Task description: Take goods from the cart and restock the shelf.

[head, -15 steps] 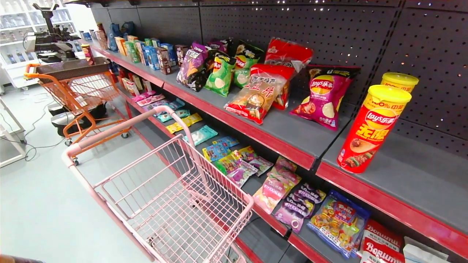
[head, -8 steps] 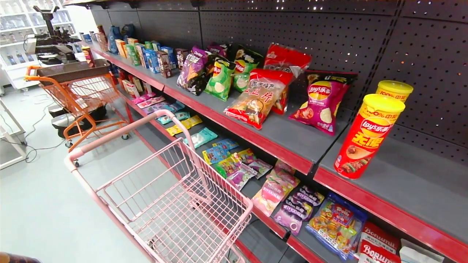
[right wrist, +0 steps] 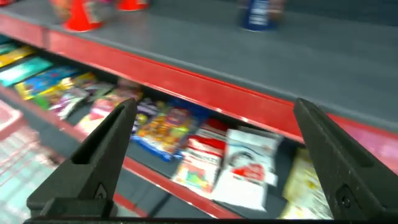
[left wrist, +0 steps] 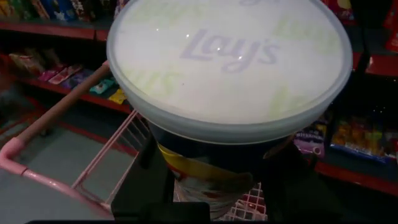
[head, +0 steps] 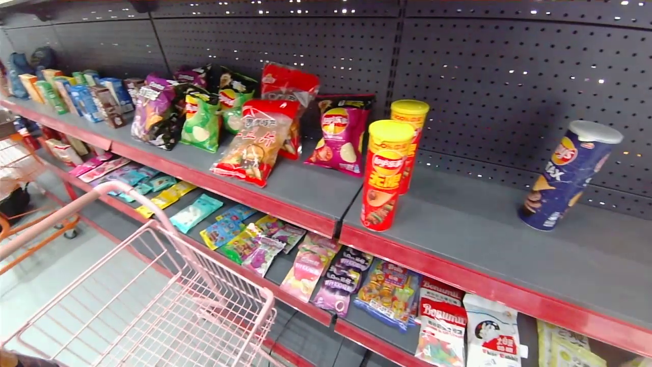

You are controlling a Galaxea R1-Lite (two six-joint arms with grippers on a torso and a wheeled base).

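A chip can [left wrist: 230, 74] with a white lid and a dark blue and yellow body sits right under the left wrist camera, my left gripper [left wrist: 211, 190] shut on its body above the pink cart [left wrist: 56, 115]. My right gripper [right wrist: 214, 165] is open with nothing between its fingers [right wrist: 93, 168], facing the shelf's red front edge [right wrist: 186, 71]. In the head view the grey upper shelf [head: 458, 229] carries two red cans [head: 384, 173] with yellow lids and, further right, a blue can [head: 565, 176]. The pink cart [head: 153, 306] stands at the lower left.
Several chip bags [head: 254, 137] and small boxes [head: 81, 97] line the upper shelf to the left. Candy packets [head: 326, 275] and white pouches [head: 489, 331] lie on the lower shelf. An orange cart [head: 20, 239] shows at the left edge. Bare shelf lies between the red and blue cans.
The head camera has swung to the right, bringing the blue can into view and pushing the orange cart to the edge. Nothing on the shelf has moved.
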